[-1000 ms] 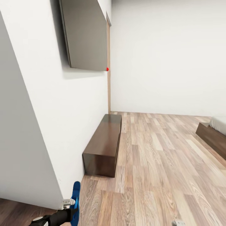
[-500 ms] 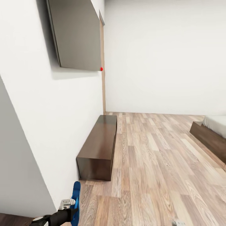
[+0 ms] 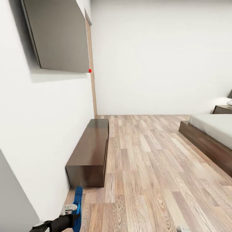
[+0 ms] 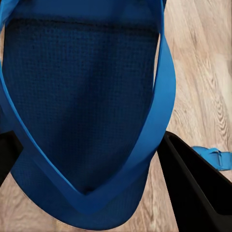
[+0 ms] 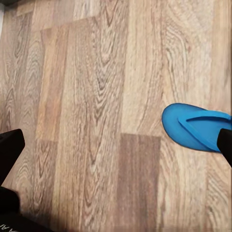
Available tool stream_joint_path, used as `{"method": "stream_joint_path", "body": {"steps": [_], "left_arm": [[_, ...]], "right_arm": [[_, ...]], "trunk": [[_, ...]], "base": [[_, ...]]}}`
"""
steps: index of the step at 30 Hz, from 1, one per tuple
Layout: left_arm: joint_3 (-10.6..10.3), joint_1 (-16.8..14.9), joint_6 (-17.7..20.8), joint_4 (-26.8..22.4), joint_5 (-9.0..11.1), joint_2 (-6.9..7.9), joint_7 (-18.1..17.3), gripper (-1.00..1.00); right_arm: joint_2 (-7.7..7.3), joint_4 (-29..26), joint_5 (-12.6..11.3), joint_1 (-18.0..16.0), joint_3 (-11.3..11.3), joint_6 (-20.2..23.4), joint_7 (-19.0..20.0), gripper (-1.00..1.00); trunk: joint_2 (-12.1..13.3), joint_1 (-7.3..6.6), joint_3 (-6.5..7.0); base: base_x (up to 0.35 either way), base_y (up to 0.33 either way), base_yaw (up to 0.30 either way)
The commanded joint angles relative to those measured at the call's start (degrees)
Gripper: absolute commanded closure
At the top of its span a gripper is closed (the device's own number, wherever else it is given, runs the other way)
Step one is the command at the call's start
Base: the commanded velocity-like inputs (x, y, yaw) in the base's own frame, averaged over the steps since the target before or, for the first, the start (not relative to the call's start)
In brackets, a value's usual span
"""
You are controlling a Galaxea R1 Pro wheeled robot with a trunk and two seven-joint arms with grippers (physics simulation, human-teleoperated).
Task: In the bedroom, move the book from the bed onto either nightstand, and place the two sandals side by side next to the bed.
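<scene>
Sandal (image 4: 82, 121) sits clamped between my left gripper's (image 4: 89, 159) black fingers (image 4: 193, 188); my right gripper's (image 5: 116, 145) fingers are spread wide, empty, over another sandal (image 5: 195, 126) at frame right.

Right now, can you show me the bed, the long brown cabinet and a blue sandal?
bed (image 3: 216, 126), head view, on the grey mattress top.
long brown cabinet (image 3: 91, 145), head view, on its flat top.
blue sandal (image 5: 186, 126), right wrist view, on its sole.

Blue sandal (image 4: 87, 121) held upright at left end effector (image 3: 77, 209); second sandal (image 5: 195, 126) flat on floor; bed (image 3: 209, 135) right.
</scene>
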Motion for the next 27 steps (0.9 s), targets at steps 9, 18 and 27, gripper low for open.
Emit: {"method": "stream_joint_path", "body": {"steps": [9, 18, 27], "left_arm": [[0.07, -0.03, -0.03, 0.05, 0.14, -0.02, -0.22, 1.0], [0.09, -0.03, -0.04, 0.05, 0.14, -0.02, -0.22, 1.0], [0.03, -0.03, -0.03, 0.05, 0.14, -0.06, -0.22, 1.0]], "right_arm": [[0.07, -0.07, 0.12, -0.05, -0.46, 0.58, 0.26, -1.0], [0.03, -0.06, 0.12, -0.04, -0.48, 0.58, 0.26, -1.0], [0.05, -0.06, 0.03, -0.06, -0.48, 0.58, 0.28, -1.0]], "trunk": [[-0.02, 0.0, -0.06], [-0.02, 0.0, -0.06], [-0.02, 0.0, -0.06]], "base": [[0.089, 0.062, -0.028], [0.12, 0.072, -0.001], [0.017, 0.01, -0.078]]}}
